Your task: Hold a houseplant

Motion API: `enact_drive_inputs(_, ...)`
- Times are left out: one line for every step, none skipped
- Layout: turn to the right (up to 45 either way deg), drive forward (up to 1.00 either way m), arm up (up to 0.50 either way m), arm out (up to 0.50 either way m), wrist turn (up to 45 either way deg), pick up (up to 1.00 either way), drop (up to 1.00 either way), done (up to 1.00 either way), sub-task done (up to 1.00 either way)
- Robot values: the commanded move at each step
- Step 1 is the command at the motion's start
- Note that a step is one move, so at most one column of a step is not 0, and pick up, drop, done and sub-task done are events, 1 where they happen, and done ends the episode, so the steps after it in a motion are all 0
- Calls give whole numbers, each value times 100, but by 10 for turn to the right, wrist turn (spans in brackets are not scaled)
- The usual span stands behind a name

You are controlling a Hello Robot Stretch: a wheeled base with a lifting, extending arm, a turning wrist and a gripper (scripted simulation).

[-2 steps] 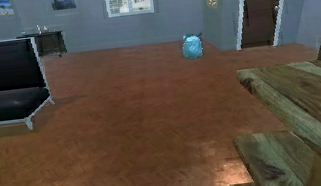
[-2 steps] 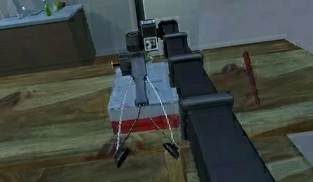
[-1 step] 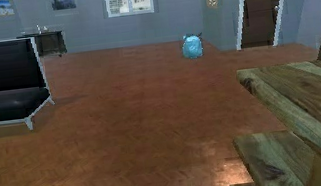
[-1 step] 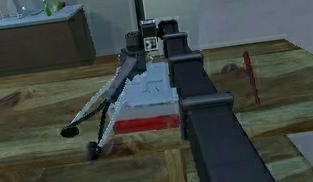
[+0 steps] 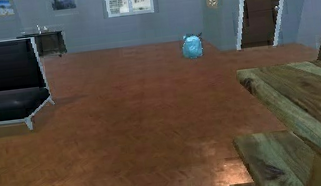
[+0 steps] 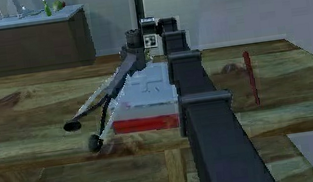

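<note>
Progress is judged early: the gripper point(image 6: 84, 134) extends across the wooden table point(image 6: 25, 101) near a red-and-white book point(image 6: 146, 105), and whether it holds anything cannot be told. The likeliest houseplant is a small green shape point(image 6: 48, 6) on the far counter point(image 6: 17, 42), too small to confirm, well apart from the gripper. The arm side view supplies arm point(image 6: 209, 122), book and counter; the forward view adds open floor point(image 5: 141, 113), a black bench point(image 5: 4, 79) and a blue round object point(image 5: 192, 46).
</note>
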Motion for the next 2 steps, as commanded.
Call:
enact_drive_inputs(0, 0, 0, 0, 450, 0, 0, 0, 0)
enact_drive_inputs(0, 0, 0, 0, 450, 0, 0, 0, 0)
